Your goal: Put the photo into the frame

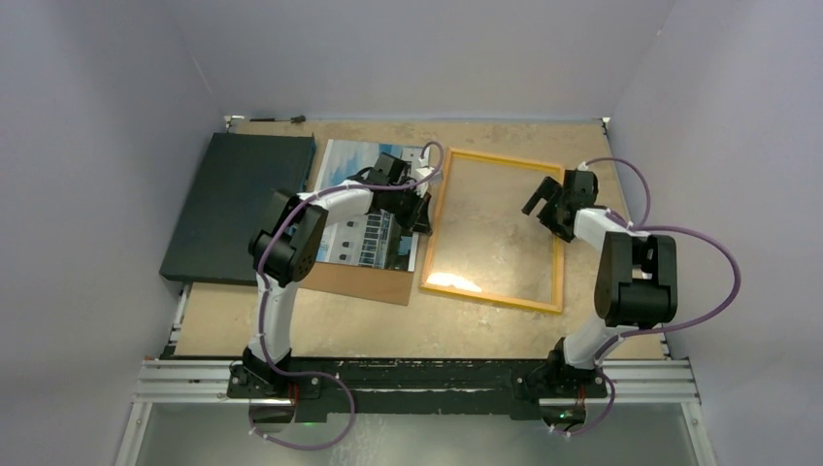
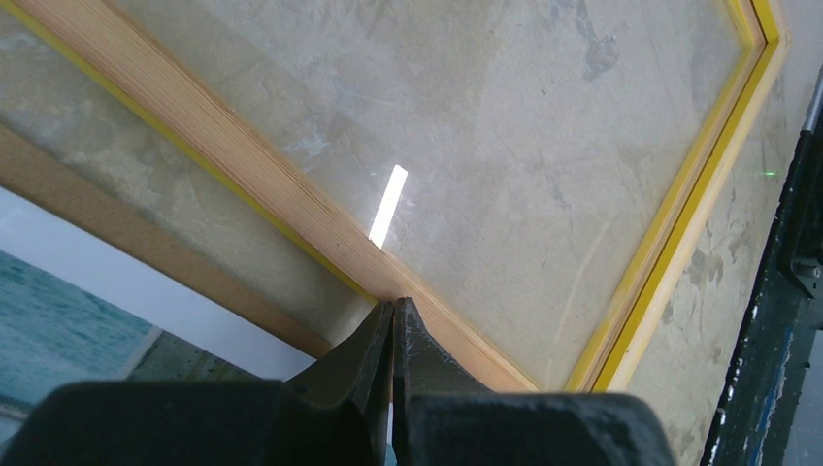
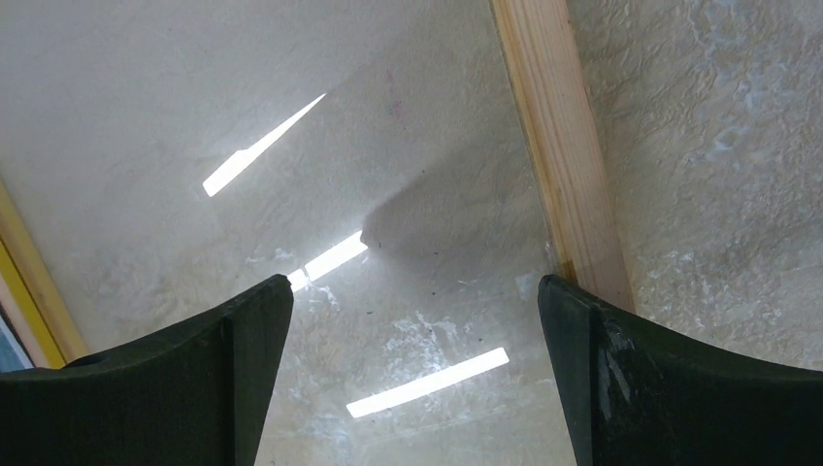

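Pointing at left rail of frame, photo just beside, left hand clenched, right hand spread above right rail

L arm & R arm: blk joints, white links, purple cables.

We are reading no words, numbers, labels or brand marks on the photo, the frame or anything else.

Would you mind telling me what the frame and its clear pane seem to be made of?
The frame looks like bare light wood, grain lines showing, with a yellow-painted face. Its pane seems glass or clear plastic: glossy, mirroring light strips, table visible through.
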You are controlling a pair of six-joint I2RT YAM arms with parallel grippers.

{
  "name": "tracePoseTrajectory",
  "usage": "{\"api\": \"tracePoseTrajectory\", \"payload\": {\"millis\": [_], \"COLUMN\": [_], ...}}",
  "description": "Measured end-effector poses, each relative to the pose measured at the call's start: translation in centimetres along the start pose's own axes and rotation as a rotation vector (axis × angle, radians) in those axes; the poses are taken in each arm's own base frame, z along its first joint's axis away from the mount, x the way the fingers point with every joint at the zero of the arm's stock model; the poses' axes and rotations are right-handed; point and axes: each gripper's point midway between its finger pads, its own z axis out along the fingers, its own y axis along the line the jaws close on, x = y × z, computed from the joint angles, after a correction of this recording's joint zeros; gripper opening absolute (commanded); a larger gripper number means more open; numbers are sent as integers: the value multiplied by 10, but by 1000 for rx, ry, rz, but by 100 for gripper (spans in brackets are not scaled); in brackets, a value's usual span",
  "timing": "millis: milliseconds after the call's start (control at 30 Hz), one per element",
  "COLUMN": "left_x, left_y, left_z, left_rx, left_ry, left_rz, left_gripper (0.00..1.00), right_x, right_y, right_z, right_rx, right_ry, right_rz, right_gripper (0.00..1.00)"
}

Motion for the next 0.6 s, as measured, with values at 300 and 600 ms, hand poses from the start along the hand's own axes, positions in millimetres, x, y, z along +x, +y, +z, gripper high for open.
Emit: {"api": "tracePoseTrajectory", "payload": {"millis": [300,600], "left_x": [5,6], "left_y": [-15,-12], "left_z": [8,5], "left_rx": [35,29], "left_ry": [19,18], "left_rz": [-7,-20], "left_gripper": [0,0], "right_x": [-1,24], "right_y": [32,104], "right_z": [-2,-16], "right_rx": [-37,-141], "right_ry": [-24,-27], "right_rz": [-63,-210], "right_gripper": [91,76]}}
